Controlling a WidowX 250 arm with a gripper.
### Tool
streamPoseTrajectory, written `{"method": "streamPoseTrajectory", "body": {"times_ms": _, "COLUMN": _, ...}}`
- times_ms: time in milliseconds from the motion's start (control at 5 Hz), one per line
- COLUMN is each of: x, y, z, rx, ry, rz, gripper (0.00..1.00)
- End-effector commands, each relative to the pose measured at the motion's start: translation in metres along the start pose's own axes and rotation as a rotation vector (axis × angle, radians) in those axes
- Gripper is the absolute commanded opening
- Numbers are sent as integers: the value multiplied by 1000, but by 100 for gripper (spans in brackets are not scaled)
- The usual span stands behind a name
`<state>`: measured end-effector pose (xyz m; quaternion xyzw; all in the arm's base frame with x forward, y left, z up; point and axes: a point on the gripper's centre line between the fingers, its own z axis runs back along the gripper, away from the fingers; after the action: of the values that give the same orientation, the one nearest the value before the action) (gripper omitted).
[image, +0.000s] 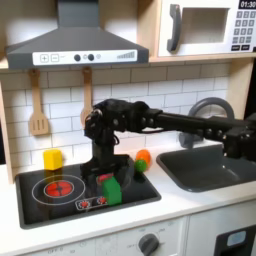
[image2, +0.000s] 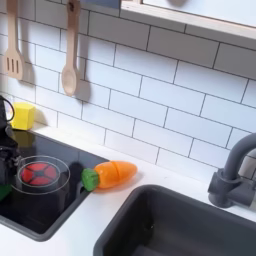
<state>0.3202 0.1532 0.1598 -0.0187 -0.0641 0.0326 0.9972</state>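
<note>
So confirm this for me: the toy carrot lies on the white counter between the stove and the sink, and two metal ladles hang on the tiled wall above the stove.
Not quite. The toy carrot does lie on the white counter between the stove and the sink, but the two utensils on the tiled wall are wooden: a slotted spatula and a spoon, clearest in the second exterior view.
</note>
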Motion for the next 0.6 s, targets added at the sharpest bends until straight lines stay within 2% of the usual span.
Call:
{"method": "streamPoseTrajectory", "body": {"times_ms": 0, "x": -13, "y": -1, "z": 6, "rx": -12, "ry": -3, "rz": -13, "gripper": 100}}
{"method": "streamPoseTrajectory", "body": {"times_ms": 400, "x": -19, "y": -2, "z": 11, "rx": -16, "ry": -11, "rz": -24, "gripper": 100}}
